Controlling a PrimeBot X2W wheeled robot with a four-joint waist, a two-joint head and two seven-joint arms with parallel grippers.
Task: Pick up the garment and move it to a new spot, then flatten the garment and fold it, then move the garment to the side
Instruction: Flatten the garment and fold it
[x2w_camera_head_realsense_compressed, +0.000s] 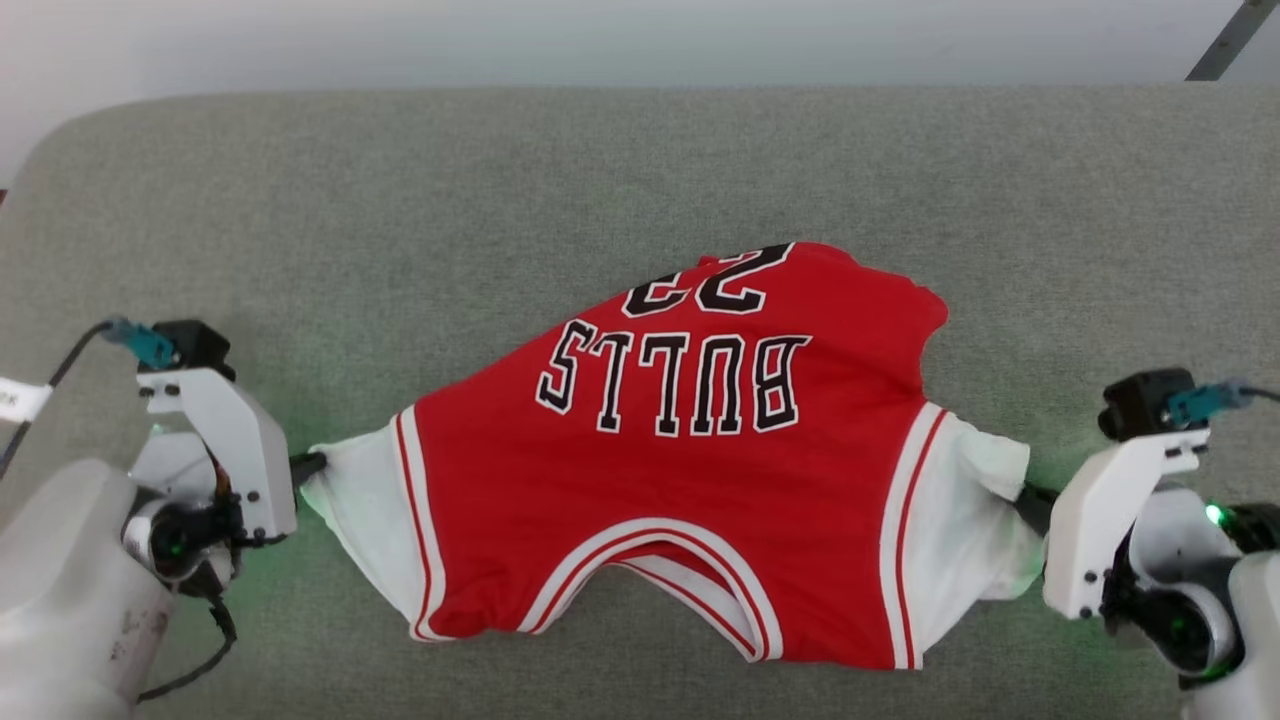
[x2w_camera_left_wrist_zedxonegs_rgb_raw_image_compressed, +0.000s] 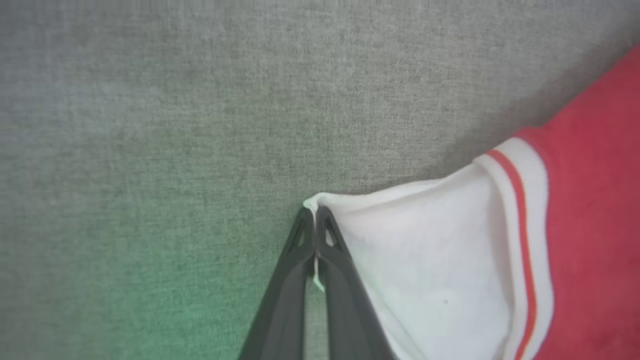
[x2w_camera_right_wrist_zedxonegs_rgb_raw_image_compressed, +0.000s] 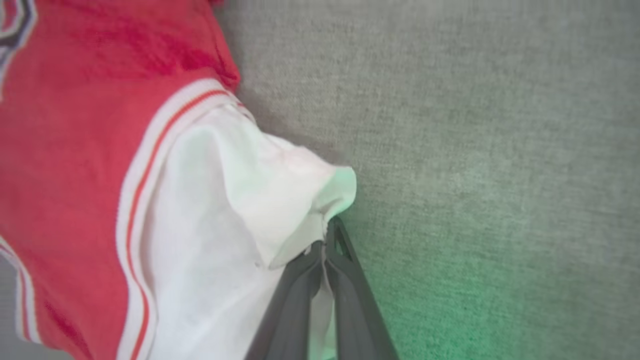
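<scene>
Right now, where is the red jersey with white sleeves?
In the head view the red jersey lies centred on the grey fabric surface, white sleeves pinched by the left gripper and right gripper.

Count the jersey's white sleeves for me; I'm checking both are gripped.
2. The sleeve on the robot's left, pinched by the left gripper; the sleeve on its right, pinched by the right gripper.
</scene>
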